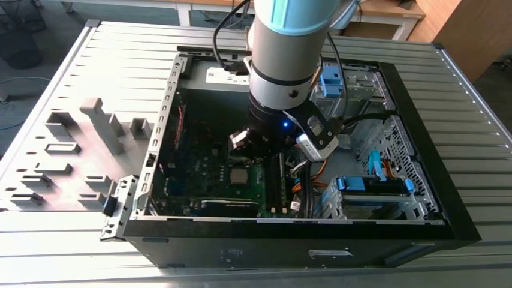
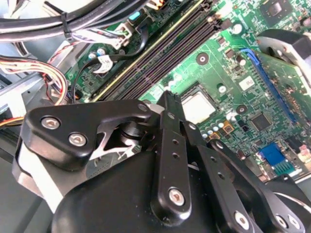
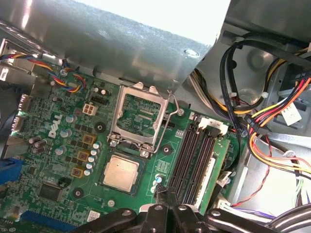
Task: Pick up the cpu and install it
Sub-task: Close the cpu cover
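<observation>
1. My gripper (image 3: 163,191) is closed, empty, near the cpu (image 1: 238,175).
2. The cpu sits in its socket, lower centre of the exterior view; the socket frame (image 3: 138,116) is open.
3. Risk: unclamped, my nudge could unseat it.

The cpu (image 3: 120,173) has a dull silver-grey top, the motherboard (image 3: 63,145) is green with black memory slots (image 3: 192,155), the pincer (image 3: 164,194) is black, the wires (image 3: 279,112) are yellow, red, orange and black, the case (image 1: 240,255) is black, and the worktop (image 1: 64,252) is ribbed grey.
</observation>
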`<act>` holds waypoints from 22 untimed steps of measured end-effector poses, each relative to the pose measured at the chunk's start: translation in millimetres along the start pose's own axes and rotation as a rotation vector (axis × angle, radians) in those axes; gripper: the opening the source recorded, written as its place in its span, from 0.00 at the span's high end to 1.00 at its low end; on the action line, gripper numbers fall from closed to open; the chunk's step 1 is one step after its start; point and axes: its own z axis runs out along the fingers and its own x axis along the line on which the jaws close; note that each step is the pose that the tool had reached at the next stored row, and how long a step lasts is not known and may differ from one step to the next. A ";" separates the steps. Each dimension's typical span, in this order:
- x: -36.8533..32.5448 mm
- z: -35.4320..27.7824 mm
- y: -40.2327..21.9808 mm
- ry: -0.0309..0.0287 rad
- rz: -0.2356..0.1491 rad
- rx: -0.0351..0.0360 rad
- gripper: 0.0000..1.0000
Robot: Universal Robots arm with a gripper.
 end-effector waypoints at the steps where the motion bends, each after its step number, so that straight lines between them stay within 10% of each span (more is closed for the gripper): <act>1: 0.0 0.0 0.0 0.0000 0.000 -0.0001 0.89; 22: -9.5 3.6 5.7 0.0013 -0.058 -0.0021 0.89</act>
